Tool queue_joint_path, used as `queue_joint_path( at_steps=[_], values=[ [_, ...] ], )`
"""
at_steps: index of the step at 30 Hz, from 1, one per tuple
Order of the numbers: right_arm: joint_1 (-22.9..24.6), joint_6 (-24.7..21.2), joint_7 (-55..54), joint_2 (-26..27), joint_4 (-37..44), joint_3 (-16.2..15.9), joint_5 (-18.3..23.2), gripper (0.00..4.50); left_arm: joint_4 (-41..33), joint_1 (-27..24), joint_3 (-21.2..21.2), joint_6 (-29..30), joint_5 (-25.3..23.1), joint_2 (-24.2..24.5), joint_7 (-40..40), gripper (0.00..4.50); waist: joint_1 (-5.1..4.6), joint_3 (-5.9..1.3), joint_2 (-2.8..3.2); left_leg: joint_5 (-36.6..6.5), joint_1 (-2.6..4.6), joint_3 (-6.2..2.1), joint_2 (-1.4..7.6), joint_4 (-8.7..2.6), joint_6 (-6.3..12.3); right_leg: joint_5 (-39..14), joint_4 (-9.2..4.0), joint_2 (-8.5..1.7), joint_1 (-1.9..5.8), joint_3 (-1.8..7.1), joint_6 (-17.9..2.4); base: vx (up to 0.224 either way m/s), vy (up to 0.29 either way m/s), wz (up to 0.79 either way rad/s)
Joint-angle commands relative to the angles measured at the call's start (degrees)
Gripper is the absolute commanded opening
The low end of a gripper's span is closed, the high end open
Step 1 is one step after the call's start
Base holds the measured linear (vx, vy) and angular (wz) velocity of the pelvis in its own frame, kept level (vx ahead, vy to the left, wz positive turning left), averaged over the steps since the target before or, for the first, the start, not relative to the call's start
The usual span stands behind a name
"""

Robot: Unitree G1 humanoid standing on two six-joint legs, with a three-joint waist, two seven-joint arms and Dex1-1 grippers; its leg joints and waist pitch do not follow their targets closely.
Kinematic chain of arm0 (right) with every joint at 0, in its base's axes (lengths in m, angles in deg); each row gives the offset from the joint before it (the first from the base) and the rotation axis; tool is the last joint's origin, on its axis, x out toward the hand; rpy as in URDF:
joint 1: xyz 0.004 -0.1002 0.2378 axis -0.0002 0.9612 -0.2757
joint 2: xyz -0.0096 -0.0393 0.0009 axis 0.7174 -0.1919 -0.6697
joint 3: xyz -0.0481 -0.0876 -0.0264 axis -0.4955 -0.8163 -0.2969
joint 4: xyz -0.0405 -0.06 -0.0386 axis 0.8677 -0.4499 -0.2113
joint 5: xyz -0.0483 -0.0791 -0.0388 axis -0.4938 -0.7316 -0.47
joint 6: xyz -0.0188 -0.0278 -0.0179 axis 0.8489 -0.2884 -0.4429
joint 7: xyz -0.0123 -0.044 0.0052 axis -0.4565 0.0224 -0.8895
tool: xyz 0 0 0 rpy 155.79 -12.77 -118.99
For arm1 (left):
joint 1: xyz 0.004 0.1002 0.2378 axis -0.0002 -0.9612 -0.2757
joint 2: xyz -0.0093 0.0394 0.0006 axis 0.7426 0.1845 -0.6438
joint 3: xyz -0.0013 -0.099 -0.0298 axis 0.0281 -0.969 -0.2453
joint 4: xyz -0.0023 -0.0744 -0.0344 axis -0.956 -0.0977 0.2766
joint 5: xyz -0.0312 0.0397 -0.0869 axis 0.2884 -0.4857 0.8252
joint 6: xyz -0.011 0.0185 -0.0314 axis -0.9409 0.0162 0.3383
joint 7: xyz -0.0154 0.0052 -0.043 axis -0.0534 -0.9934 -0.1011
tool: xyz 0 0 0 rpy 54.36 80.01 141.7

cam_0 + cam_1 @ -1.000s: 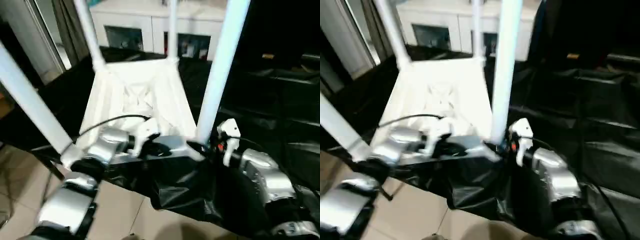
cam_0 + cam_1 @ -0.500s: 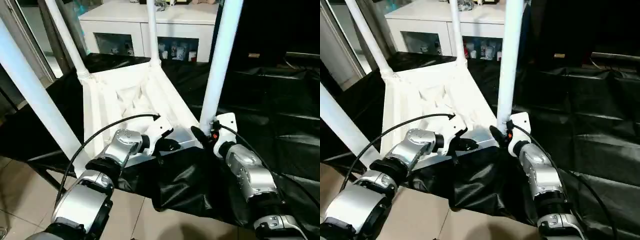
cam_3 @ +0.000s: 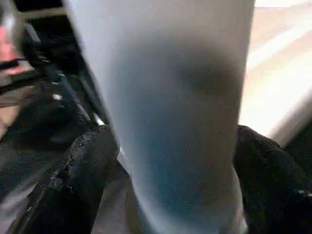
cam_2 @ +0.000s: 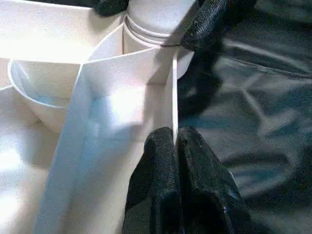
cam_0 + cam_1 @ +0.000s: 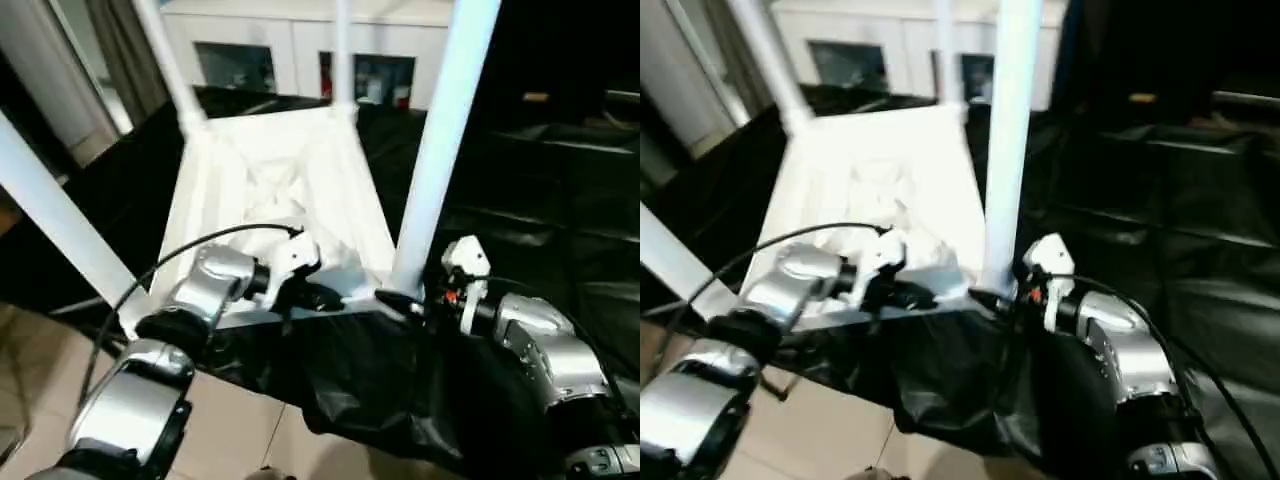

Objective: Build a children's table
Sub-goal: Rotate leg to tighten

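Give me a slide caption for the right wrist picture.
Two black fingers straddle the base of a white table leg.

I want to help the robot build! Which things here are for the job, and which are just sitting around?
For the job:
- the children's table, lying upside down
- its leg nearest the robot's right arm, standing up
- the left pincer, shut on the table's rim
- the right pincer, around that leg's base

Just sitting around:
- the black sheet underneath
- the white cabinet behind
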Motion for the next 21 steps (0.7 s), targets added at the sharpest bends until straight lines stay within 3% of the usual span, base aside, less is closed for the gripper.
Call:
queue_joint_path(
  at_steps=[1,2,3,4,5,8,9,10,11,12,13,14,16,21],
  values=[
    [0.66,-0.37,2.51,-0.34,-0.91,-2.70,-0.26,3.75,-1.54,-0.97,1.69,0.24,0.74,-0.02,4.27,0.00,0.29,-4.05,-1.50,-0.16,0.65,-2.29,5.04,-2.67,12.52,8.30,-2.70,-5.38,3.19,3.68,-14.30,0.000,0.000,0.00],
    [0.57,-0.19,3.19,-0.66,-1.07,-2.77,-0.14,3.75,-2.08,-1.23,1.65,0.46,0.85,0.33,4.80,0.00,0.36,-3.79,-1.46,-2.14,0.64,-2.36,5.29,-2.97,11.55,3.84,-3.06,-5.34,3.19,3.69,-13.83,0.000,0.000,0.00],
    [0.40,0.00,3.96,-0.99,-1.35,-2.79,-0.09,3.75,-2.84,-1.63,1.62,0.90,1.08,0.79,5.62,0.00,0.26,-3.56,-2.12,-3.98,0.74,-2.35,5.46,-3.34,10.30,-0.11,-3.47,-5.29,3.21,3.73,-13.37,0.000,0.000,0.00],
    [0.11,0.14,4.62,-1.11,-1.71,-2.81,-0.13,3.75,-3.47,-1.98,1.54,1.20,1.21,1.13,6.15,0.00,0.27,-3.49,-1.94,-4.56,0.64,-2.46,5.50,-3.46,9.71,-1.64,-3.44,-5.36,3.30,3.79,-13.34,0.000,0.000,0.00],
    [-0.05,0.29,5.08,-1.19,-1.94,-2.77,-0.16,3.59,-4.01,-2.29,1.50,1.49,1.31,1.33,6.45,0.00,0.12,-3.28,-2.13,-6.09,0.92,-2.36,5.65,-3.75,8.51,-4.57,-3.89,-5.24,2.99,3.91,-13.13,0.000,0.000,0.00],
    [-0.51,0.10,5.99,-1.17,-2.40,-3.06,-0.20,3.48,-4.80,-2.87,1.42,1.82,1.53,1.57,6.35,0.00,-0.01,-3.10,-1.82,-8.13,1.21,-2.46,5.84,-4.19,6.11,-6.36,-4.04,-5.25,2.94,4.17,-13.30,0.000,0.000,0.00],
    [-0.67,0.00,6.60,-1.19,-2.59,-3.39,-0.14,3.30,-5.65,-3.47,1.48,2.18,1.78,1.62,6.04,0.00,-0.03,-3.09,-2.55,-7.49,1.17,-2.40,5.79,-4.25,5.51,-5.29,-3.76,-5.41,3.12,4.33,-13.80,0.000,0.000,0.00],
    [-0.78,-0.18,7.17,-1.26,-2.72,-3.64,0.09,3.09,-6.13,-3.76,1.48,2.42,1.94,1.62,5.79,0.00,-0.07,-3.07,-2.46,-7.44,1.23,-2.30,5.74,-4.21,5.43,-5.03,-3.81,-5.39,3.02,4.36,-13.87,0.000,0.000,0.00],
    [-0.89,-0.24,7.60,-1.31,-2.86,-3.84,0.23,3.05,-6.55,-4.02,1.48,2.63,2.05,1.61,5.55,0.00,-0.15,-3.08,-3.17,-6.82,1.21,-2.23,5.72,-4.16,5.49,-3.58,-3.58,-5.46,3.18,4.41,-14.31,0.000,0.000,0.00],
    [-0.98,-0.27,7.86,-1.35,-2.98,-3.95,0.33,2.98,-6.78,-4.14,1.47,2.76,2.10,1.59,5.42,0.00,-0.04,-3.09,-2.98,-6.34,1.21,-2.24,5.69,-4.11,5.58,-2.92,-3.48,-5.46,3.15,4.39,-14.50,0.000,0.000,0.00],
    [-1.08,-0.34,8.21,-1.34,-3.18,-4.01,0.39,2.87,-7.27,-4.40,1.44,3.01,2.19,1.60,5.30,0.00,-0.09,-3.03,-3.49,-5.35,1.19,-2.14,5.63,-4.03,6.14,-1.37,-3.36,-5.43,3.17,4.40,-14.73,0.000,0.000,0.00],
    [-1.14,-0.35,8.40,-1.33,-3.32,-4.01,0.38,2.87,-7.61,-4.56,1.42,3.19,2.23,1.61,5.25,0.00,-0.06,-3.06,-3.40,-4.83,1.13,-2.20,5.63,-4.00,6.36,-0.69,-3.20,-5.45,3.22,4.37,-14.91,0.000,0.000,0.00],
    [-1.24,-0.43,8.65,-1.21,-3.64,-4.02,0.32,2.69,-8.51,-5.05,1.26,3.70,2.31,1.62,5.02,0.00,-0.08,-2.95,-3.93,-4.11,1.05,-2.03,5.48,-3.85,7.24,-0.45,-3.30,-5.52,3.24,4.37,-14.94,0.000,0.000,0.00],
    [-1.02,-0.03,3.29,0.84,-5.25,-3.50,-1.34,2.59,-8.89,-5.51,0.60,3.93,1.97,0.82,1.56,0.00,-0.16,-2.70,-4.01,-4.56,1.12,-2.05,5.49,-3.93,6.85,-3.48,-3.62,-5.44,3.05,4.39,-14.40,0.000,0.000,0.00]
  ],
)
